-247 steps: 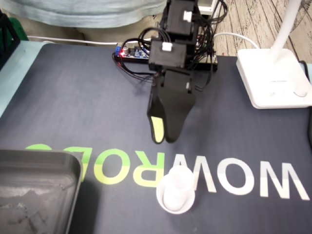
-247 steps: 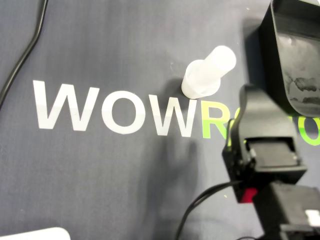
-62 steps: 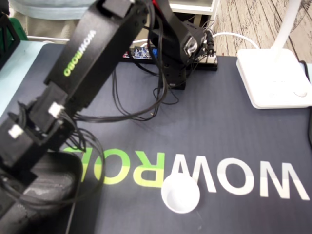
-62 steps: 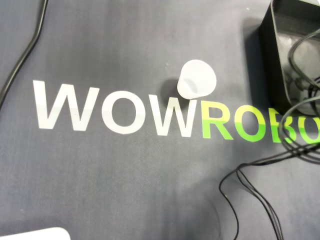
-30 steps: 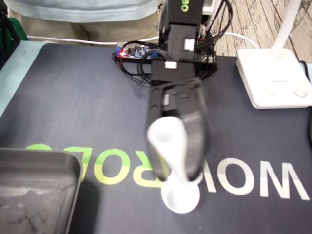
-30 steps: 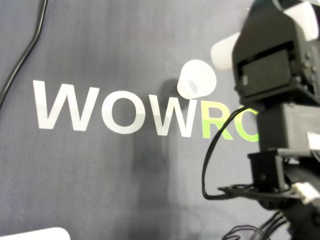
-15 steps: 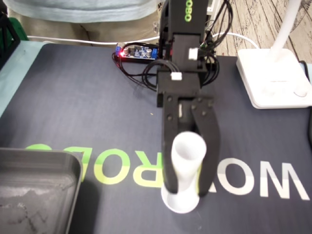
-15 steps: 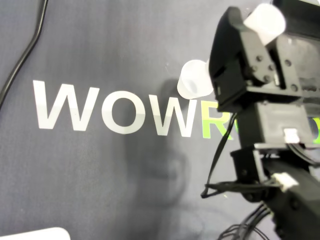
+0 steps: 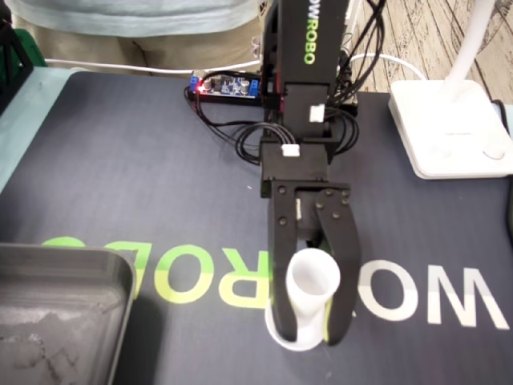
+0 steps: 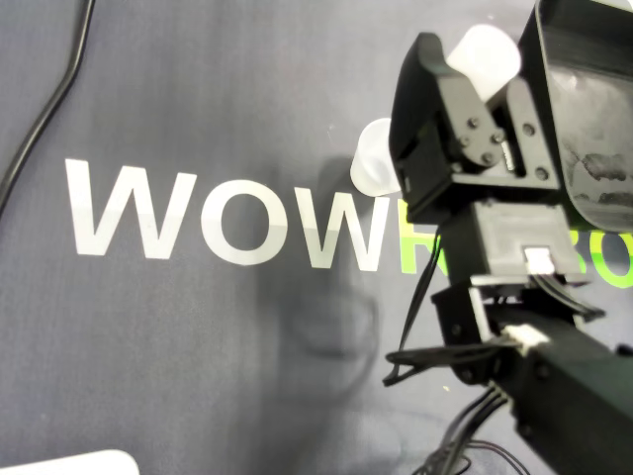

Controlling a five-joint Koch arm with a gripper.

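Dark mat (image 9: 144,160) bears WOWROBO lettering (image 10: 84,203), white letters then green. Black tray (image 9: 48,321) sits at the lettering's green end, its rim hiding part of the last letters in the fixed view; white lamp base (image 9: 449,128) stands beyond the lettering's white end, well apart from it; circuit board (image 9: 224,84) with a red light lies behind the lettering's middle, at the mat's far edge; thin black cable (image 10: 56,94) curves past the first W in the overhead view; plank floor (image 9: 417,32) lies farther back than the lettering.
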